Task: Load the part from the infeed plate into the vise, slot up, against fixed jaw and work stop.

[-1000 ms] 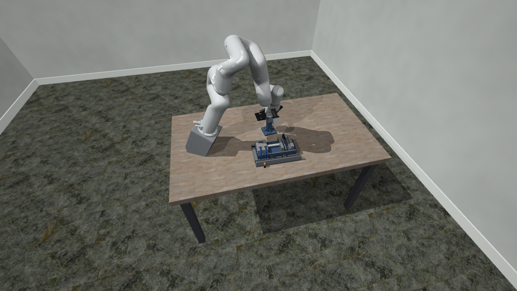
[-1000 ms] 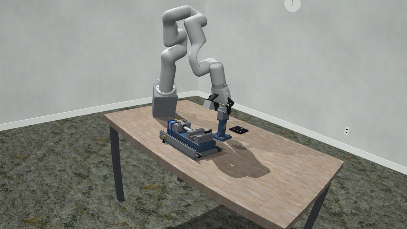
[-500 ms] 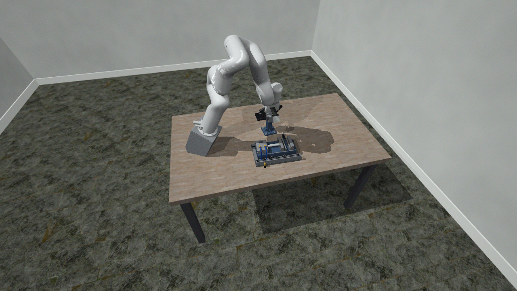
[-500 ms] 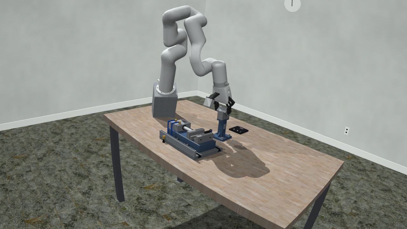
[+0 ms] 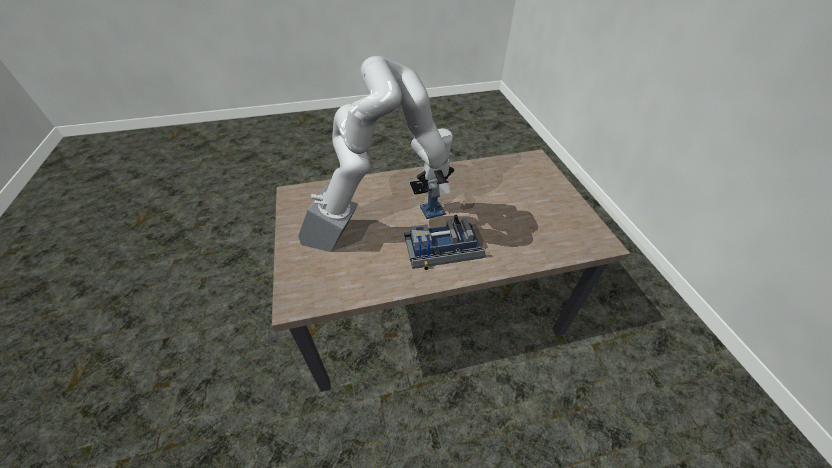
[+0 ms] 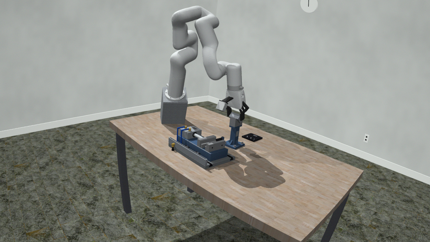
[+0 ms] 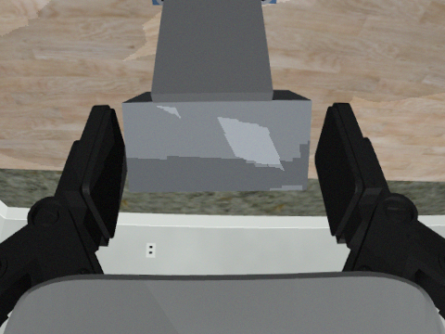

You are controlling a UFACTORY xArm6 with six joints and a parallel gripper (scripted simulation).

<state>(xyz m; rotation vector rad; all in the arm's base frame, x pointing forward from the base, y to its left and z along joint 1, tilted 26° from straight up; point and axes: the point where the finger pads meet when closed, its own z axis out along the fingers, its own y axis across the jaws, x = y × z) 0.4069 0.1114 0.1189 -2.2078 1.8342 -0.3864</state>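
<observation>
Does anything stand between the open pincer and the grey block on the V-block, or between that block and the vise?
Nothing visible does. The black pincer has its fingers flanking the grey rectangular block, apart from it, atop the blue V-block stand; the blue-and-grey open vise sits just beside, nothing between.

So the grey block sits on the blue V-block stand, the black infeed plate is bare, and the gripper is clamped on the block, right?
Not quite: the gripper is open, its black fingers standing apart on either side of the grey block, as the wrist view shows. The block does sit on the blue V-block stand, and the black infeed plate is bare.
</observation>
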